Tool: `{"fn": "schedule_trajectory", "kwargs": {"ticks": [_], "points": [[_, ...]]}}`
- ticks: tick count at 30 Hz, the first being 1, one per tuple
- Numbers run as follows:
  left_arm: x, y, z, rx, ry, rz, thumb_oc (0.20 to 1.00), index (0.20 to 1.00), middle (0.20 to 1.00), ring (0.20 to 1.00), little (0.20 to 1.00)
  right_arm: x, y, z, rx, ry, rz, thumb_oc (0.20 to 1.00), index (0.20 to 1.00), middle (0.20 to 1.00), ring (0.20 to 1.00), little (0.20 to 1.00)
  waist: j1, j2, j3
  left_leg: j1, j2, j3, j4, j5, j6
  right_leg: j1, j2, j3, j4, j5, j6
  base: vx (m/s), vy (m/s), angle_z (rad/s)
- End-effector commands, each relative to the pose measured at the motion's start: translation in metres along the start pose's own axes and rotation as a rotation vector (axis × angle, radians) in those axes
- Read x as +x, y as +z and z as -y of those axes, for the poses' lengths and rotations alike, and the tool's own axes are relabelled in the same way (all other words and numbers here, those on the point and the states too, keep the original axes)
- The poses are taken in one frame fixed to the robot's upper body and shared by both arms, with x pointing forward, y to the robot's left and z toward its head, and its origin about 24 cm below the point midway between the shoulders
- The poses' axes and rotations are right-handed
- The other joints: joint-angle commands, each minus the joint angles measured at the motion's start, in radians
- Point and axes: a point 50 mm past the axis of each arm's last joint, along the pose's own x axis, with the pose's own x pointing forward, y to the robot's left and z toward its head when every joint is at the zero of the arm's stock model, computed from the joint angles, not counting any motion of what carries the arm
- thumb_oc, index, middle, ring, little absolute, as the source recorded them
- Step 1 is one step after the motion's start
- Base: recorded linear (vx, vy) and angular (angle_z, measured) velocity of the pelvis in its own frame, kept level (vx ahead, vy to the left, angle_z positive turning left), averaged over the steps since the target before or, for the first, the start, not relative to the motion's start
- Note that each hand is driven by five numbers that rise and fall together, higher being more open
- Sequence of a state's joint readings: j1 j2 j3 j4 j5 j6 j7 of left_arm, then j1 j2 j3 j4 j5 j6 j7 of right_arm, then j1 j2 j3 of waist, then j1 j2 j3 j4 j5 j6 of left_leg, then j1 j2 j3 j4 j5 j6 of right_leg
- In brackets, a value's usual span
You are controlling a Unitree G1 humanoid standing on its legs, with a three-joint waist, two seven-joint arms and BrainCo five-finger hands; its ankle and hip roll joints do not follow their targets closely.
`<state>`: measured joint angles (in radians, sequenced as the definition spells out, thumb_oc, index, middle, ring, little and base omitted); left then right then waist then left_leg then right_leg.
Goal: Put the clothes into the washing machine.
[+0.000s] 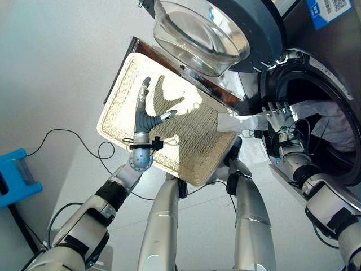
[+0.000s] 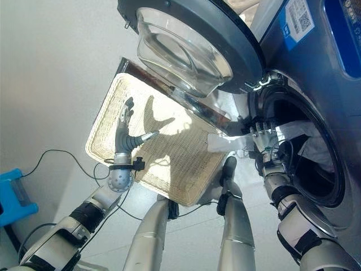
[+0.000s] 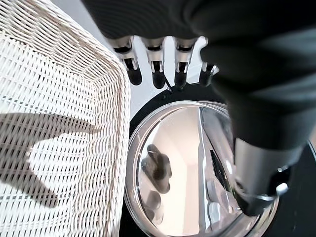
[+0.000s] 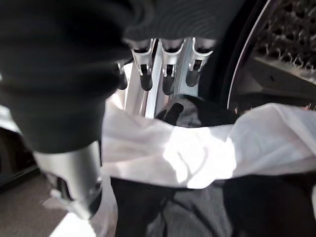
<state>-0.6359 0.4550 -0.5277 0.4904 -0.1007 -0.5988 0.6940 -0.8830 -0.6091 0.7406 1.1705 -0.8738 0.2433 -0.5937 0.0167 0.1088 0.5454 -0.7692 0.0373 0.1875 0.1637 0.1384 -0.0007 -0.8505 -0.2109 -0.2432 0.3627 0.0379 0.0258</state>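
Right wrist view: crumpled white cloth [image 4: 207,153] across dark drum opening [image 4: 276,64].

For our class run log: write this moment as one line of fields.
left robot hand: open over empty basket | right robot hand: open against white cloth at drum mouth | door: open

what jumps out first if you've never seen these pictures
A white cloth stretches from the wicker basket's edge into the washing machine drum, with the right hand on it at the drum's mouth. The left hand hovers open above the basket, beneath the open glass door.
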Motion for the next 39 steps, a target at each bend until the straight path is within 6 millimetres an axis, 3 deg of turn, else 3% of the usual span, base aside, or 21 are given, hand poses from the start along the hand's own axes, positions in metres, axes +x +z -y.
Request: {"fn": "schedule_trajectory", "kwargs": {"ticks": [1,13,26,27,33,39], "points": [[0.006,0.022,0.004,-0.099,0.023,0.118,1.0,1.0,1.0,1.0,1.0,0.007,-0.04,0.003,-0.083,0.046,-0.075,1.0,1.0,1.0,1.0,1.0,0.02,0.035,-0.025,-0.051,-0.031,0.044,0.125,-0.121,-0.061,-0.038,-0.009,-0.047,0.034,0.023,0.118,0.0,0.0,0.0],[0.011,0.05,0.011,-0.191,0.018,0.22,1.0,1.0,1.0,1.0,1.0,0.014,-0.062,0.0,-0.091,0.363,-0.105,1.0,1.0,1.0,1.0,1.0,0.044,0.084,-0.025,-0.122,-0.048,0.047,0.117,-0.102,-0.064,-0.132,-0.03,-0.039,0.045,0.044,0.119,-0.01,0.004,0.01],[0.011,0.061,0.011,-0.214,0.031,0.249,1.0,1.0,1.0,1.0,1.0,0.01,-0.092,-0.001,-0.12,0.511,-0.289,1.0,1.0,1.0,1.0,1.0,0.054,0.108,-0.025,-0.165,-0.048,0.048,0.103,-0.087,-0.075,-0.185,-0.034,-0.035,0.04,0.058,0.118,-0.01,-0.002,0.03],[0.011,0.061,0.011,-0.213,0.032,0.249,1.0,1.0,1.0,1.0,1.0,0.009,-0.094,-0.002,-0.097,0.521,-0.308,0.2,0.2,0.2,0.2,0.2,0.054,0.109,-0.025,-0.163,-0.048,0.048,0.101,-0.086,-0.076,-0.185,-0.035,-0.036,0.039,0.058,0.117,0.0,0.0,0.0],[0.01,0.062,0.009,-0.219,0.037,0.251,1.0,1.0,1.0,1.0,1.0,0.008,-0.102,0.001,-0.025,0.428,-0.382,0.2,0.2,0.2,0.2,0.2,0.054,0.104,-0.025,-0.151,-0.041,0.047,0.11,-0.095,-0.076,-0.175,-0.035,-0.04,0.06,0.045,0.115,0.0,0.0,0.0],[0.006,0.06,0.009,-0.234,0.044,0.247,1.0,1.0,1.0,1.0,1.0,0.007,-0.111,0.009,0.273,0.166,-0.538,0.2,0.2,0.2,0.2,0.2,0.043,0.093,-0.025,-0.101,-0.028,0.057,0.115,-0.109,-0.07,-0.132,-0.034,-0.045,0.077,0.027,0.116,0.0,0.006,0.01]]}}
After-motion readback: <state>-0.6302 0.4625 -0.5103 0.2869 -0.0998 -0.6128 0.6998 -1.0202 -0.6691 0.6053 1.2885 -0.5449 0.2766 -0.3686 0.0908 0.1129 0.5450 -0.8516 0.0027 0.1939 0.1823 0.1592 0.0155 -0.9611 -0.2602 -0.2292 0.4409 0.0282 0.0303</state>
